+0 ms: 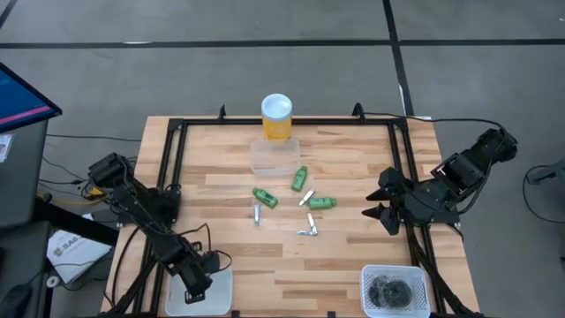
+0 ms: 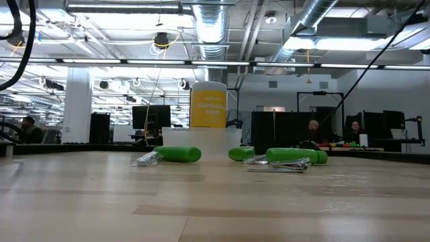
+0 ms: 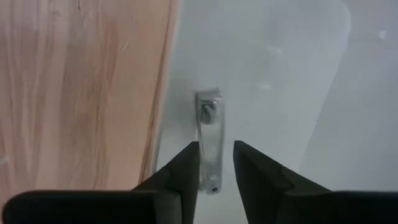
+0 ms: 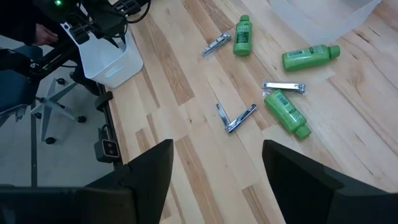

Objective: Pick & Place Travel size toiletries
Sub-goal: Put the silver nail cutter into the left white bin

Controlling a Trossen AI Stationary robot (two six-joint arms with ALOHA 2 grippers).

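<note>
A nail clipper point(image 3: 209, 140) is straddled, ungripped, by the slightly parted left gripper point(image 3: 216, 163) inside the white bin point(image 3: 280, 74) at the counter's point(image 3: 81, 93) front-left corner.

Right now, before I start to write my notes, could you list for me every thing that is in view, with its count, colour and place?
green tubes: three, bright green, table middle
nail clippers: four, silvery, loose among the tubes
nail clipper: one, silvery, inside the white bin
white bin: one, white, near left corner
mesh basket: one, white, near right corner
round pieces: count unclear, dark grey, in the basket
cylinder: one, yellow with white lid, far edge
clear container: one, transparent, before the cylinder
table: one, light wood
left gripper: open, over the bin
right gripper: open, right of the tubes
</note>
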